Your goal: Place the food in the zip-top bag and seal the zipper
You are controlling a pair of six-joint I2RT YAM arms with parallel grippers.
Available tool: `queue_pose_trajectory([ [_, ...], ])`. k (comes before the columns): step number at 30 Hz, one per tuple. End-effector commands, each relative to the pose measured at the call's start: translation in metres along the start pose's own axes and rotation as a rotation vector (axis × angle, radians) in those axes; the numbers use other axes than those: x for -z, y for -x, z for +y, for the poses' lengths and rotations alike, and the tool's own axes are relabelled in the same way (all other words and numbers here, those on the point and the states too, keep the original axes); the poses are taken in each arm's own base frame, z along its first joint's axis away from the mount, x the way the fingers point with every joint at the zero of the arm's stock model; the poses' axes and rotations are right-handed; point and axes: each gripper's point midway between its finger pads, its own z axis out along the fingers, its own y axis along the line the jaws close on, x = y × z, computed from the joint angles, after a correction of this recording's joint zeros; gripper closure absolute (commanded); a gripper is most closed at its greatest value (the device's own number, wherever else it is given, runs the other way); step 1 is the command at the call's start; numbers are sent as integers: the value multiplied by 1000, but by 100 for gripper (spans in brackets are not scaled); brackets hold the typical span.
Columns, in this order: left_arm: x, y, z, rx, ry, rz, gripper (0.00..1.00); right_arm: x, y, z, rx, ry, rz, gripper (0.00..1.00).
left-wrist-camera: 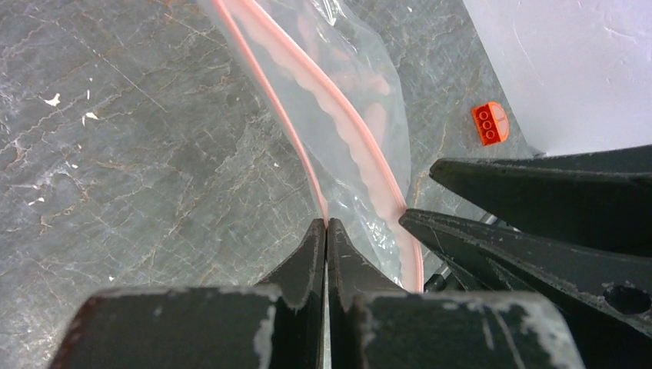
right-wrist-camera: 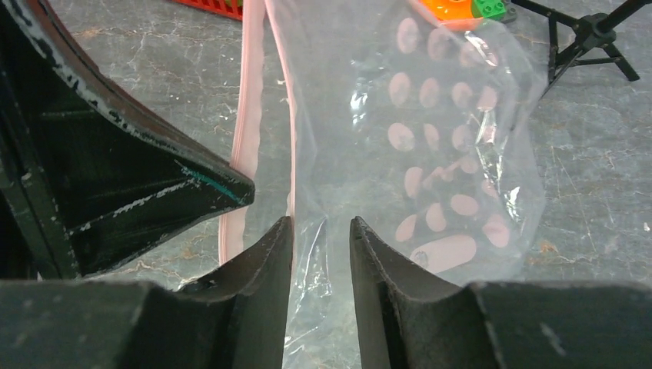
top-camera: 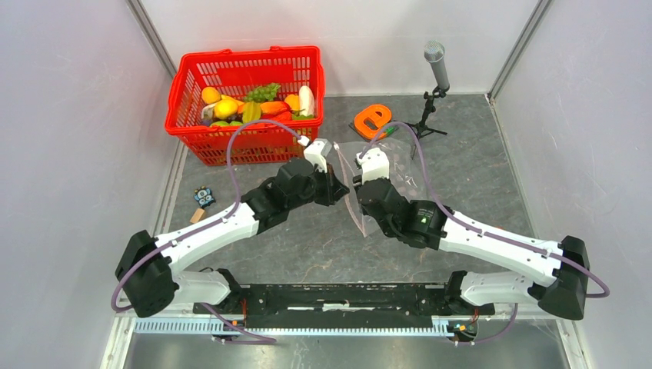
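Bag, clear and crinkly with pinkish round prints, hangs in the air above the middle of the table, between the two grippers, with its mouth towards them. No food shows inside it. Its zipper is parted into two pink strips. The left gripper is clamped tight on the nearer strip. The right gripper has its jaws apart with loose bag film in the gap, pinching nothing, and the second strip sits just left of those jaws, not between them. The food, a heap of glossy toy fruit and vegetables, is all in the red basket at the far left, well apart from the bag. My reading is that the mouth is being opened and no food has gone in. The main risk is that the right jaws shut on thin film, not the strip, so the film slips or bunches and the mouth collapses. With only one lip held, any pull could swing or twist the light bag in the air. Both grippers crowd the mouth, leaving little room to drop food in, and the left arm lies between bag and basket. An orange e-shaped piece sits just beyond the bag, with a microphone stand farther right.
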Motion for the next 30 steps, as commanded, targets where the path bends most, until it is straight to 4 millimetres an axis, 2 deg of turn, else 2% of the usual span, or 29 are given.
queue_pose_trajectory([
  [1,5,17,-18,32,-22,-39,98,6,23,-4,-28,-37,-60,61],
  [6,5,21,-23,39,-28,-40,98,6,30,5,-31,-19,-73,61],
  [9,5,22,-25,46,-31,-37,98,5,30,12,-28,0,-74,57],
  [12,5,21,-27,52,-35,-34,98,3,26,24,-36,61,-73,55],
  [16,7,22,-28,57,-42,-41,98,1,19,24,-67,64,-73,57],
  [24,17,28,-31,53,-53,-64,98,-8,-1,8,-17,-40,-32,66],
  [28,19,25,-29,47,-47,-58,98,-5,3,2,-23,-58,-56,82],
  [30,20,27,-20,40,-4,-71,98,-2,7,-3,-19,-77,-65,92],
])
